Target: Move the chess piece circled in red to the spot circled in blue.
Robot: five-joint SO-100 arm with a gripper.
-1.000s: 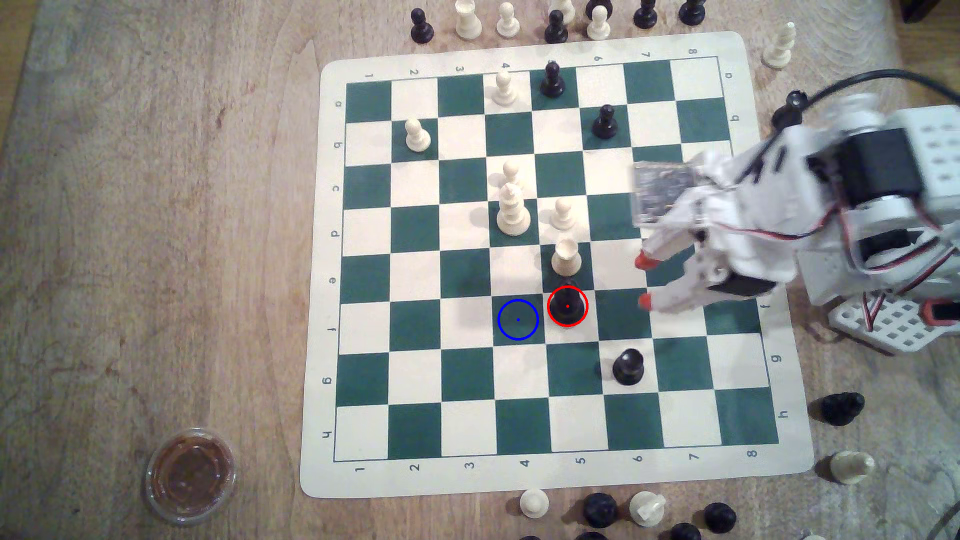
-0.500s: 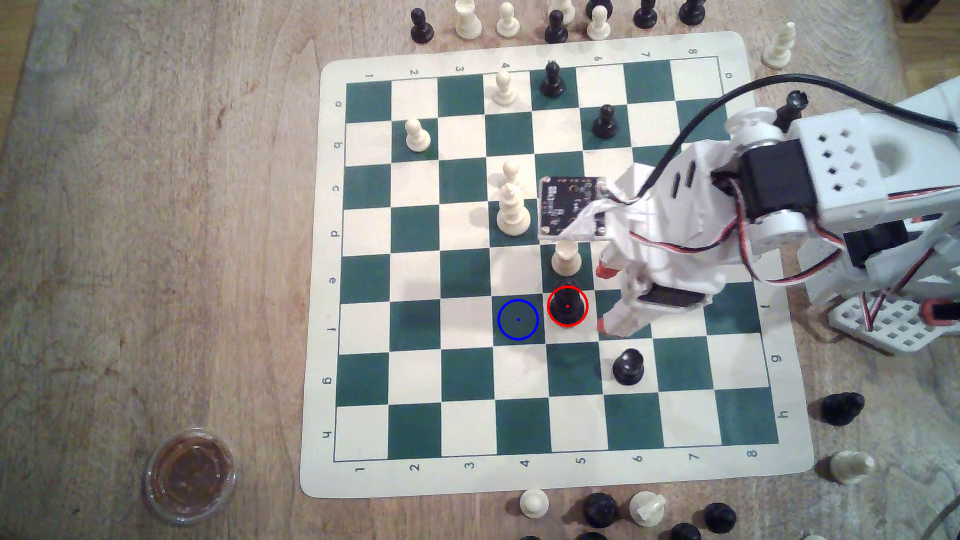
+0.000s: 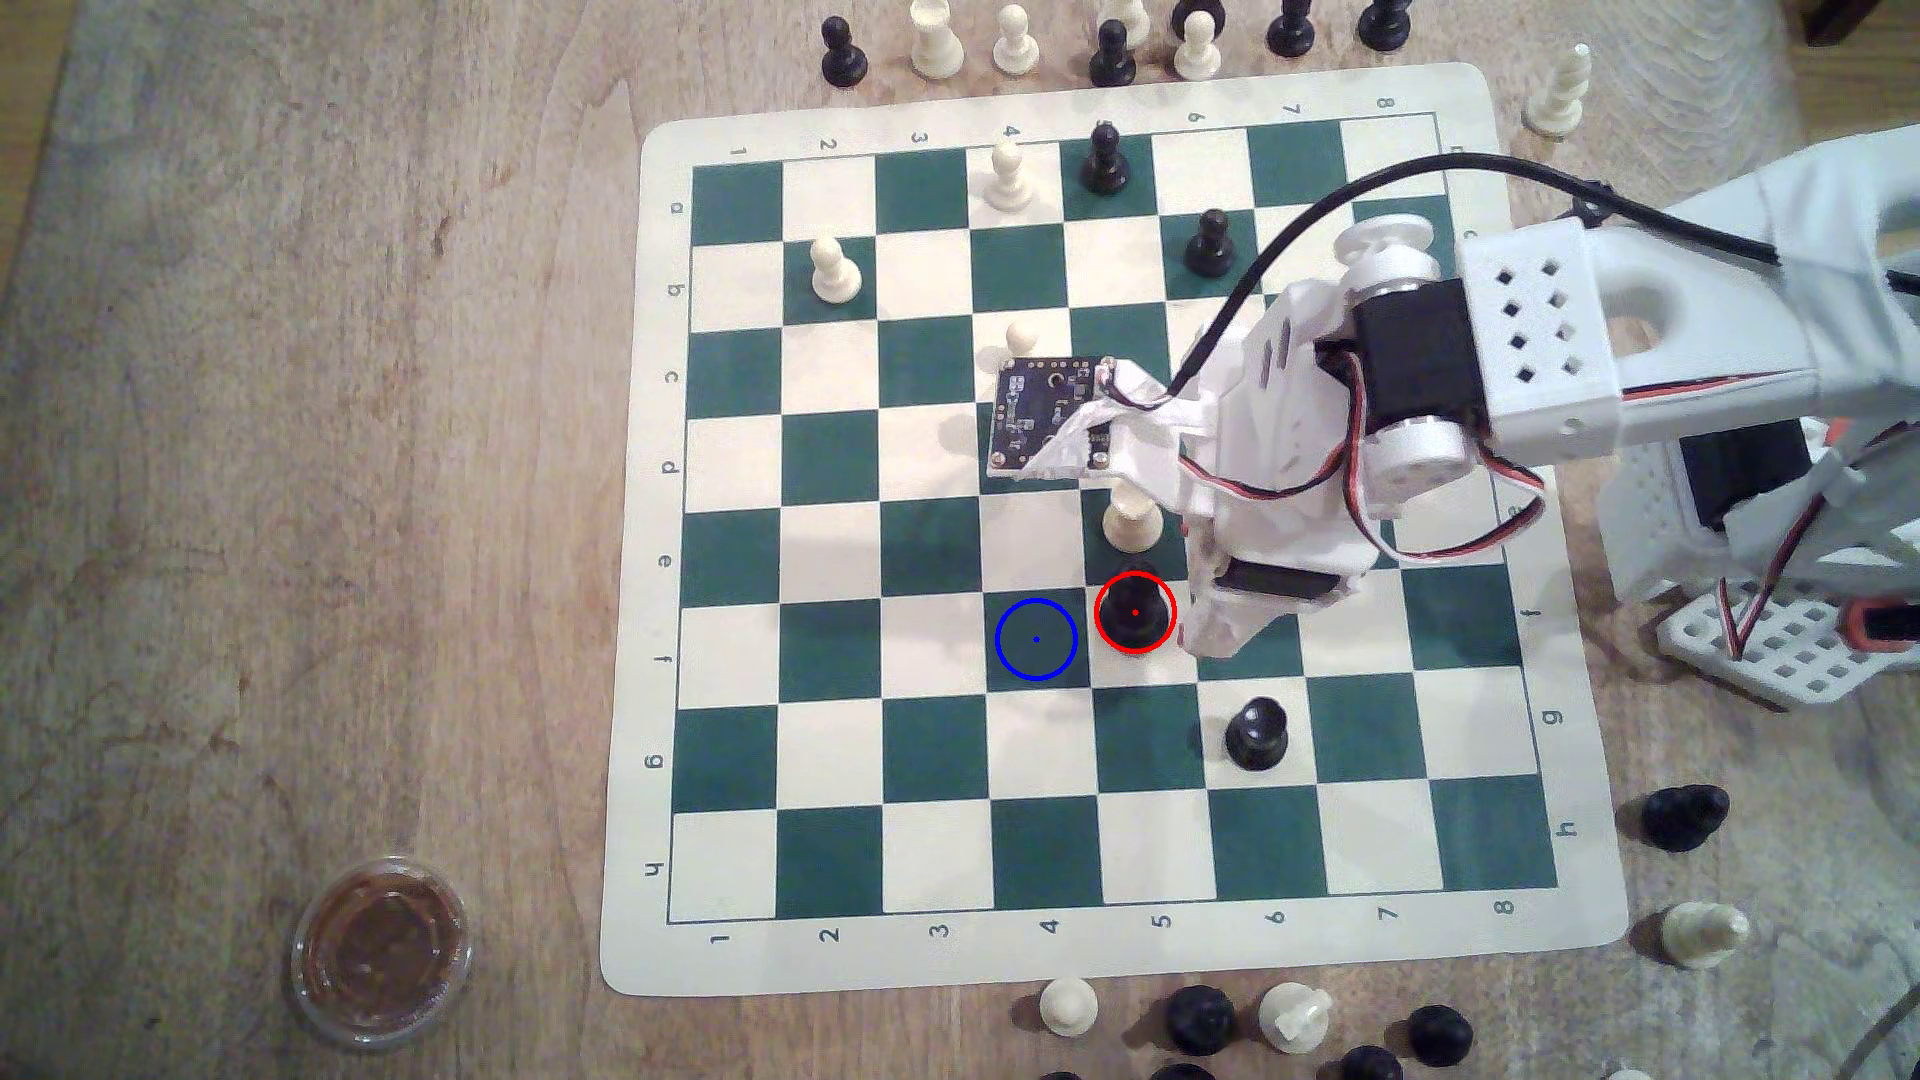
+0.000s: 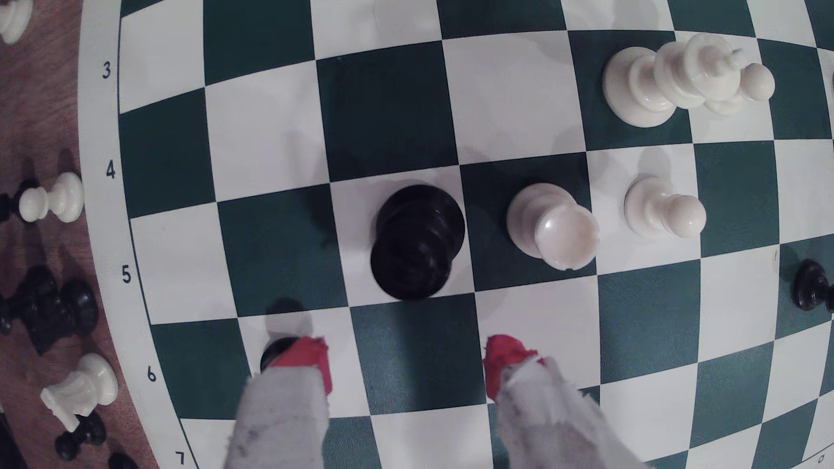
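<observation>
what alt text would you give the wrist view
An open gripper with red-tipped fingers hangs just short of a black chess piece on a cream square of a green-and-cream board. A white rook stands on the next square.

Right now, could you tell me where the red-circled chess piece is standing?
In the exterior view the chess piece stands on a cream square, directly right of the spot, just below a white rook, with the open gripper close on its right.

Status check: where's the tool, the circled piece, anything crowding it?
Tool open, short of the piece, not touching. Black chess piece upright in red ring; blue-ringed spot free. White rook on the adjoining square.
</observation>
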